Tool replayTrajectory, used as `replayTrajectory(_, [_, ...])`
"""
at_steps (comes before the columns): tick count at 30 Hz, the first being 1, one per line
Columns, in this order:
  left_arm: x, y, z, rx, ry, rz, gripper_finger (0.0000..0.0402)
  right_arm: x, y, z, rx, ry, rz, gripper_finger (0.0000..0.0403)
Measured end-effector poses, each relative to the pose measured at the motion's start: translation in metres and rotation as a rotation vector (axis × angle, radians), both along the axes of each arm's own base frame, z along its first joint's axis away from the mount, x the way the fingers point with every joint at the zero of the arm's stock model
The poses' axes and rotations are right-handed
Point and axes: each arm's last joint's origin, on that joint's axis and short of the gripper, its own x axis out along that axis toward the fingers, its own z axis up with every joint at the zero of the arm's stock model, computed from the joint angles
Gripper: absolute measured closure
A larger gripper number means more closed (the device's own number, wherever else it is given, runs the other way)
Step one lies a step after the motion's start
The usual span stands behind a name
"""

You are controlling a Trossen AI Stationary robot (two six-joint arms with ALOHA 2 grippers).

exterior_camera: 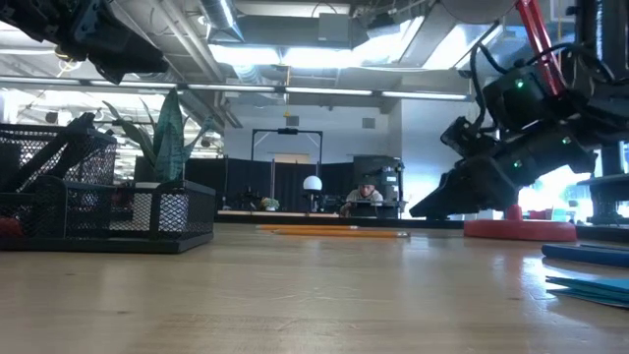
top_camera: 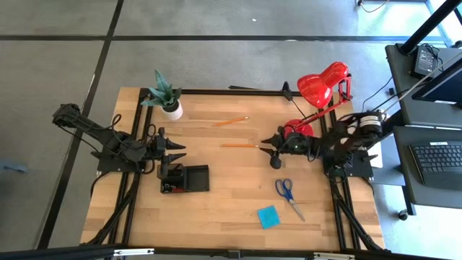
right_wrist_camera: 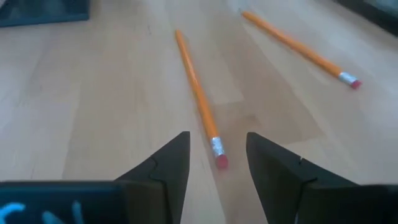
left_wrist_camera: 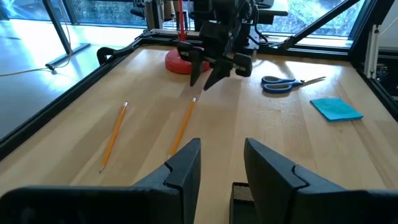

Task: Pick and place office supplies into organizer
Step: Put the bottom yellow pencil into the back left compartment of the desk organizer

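Right gripper (right_wrist_camera: 217, 163), fingers spread, poised over eraser end of nearer orange pencil (right_wrist_camera: 196, 87) at mid-table; should straddle shaft squarely before closing; left gripper (left_wrist_camera: 221, 165) spread above organizer (top_camera: 185, 178).

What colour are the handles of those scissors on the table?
Blue. The scissors show it best in the left wrist view, lying beside the sticky-note pad.

Wide bare desk (top_camera: 216, 209) btwn organizer (top_camera: 185, 178) and scissors (top_camera: 287, 192), free passage there. Two pencils (top_camera: 239, 145) lie flat mid-desk, low, no real block. Plant (top_camera: 166, 96) stands tall at far left corner, just behind left gripper (top_camera: 180, 151). Lamp (top_camera: 317, 90) w/ red base crowds right gripper (top_camera: 267, 145) from behind. Sticky pad (top_camera: 268, 216) flat near front edge.
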Motion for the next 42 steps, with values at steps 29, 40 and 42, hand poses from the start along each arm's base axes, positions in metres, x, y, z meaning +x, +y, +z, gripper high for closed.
replayTrajectory(29, [0.0,0.0,0.0,0.0,0.0,-0.001,0.0286,0.008,-0.01,-0.032,0.027,0.044,0.041,0.0242])
replayTrajectory(40, [0.0,0.0,0.0,0.0,0.001,-0.001,0.0286,0.006,-0.01,-0.034,0.052,0.059,0.015,0.0242])
replayTrajectory(42, [0.0,0.0,0.0,0.0,0.0,-0.001,0.0286,0.005,-0.01,-0.034,0.045,0.061,0.004,0.0242])
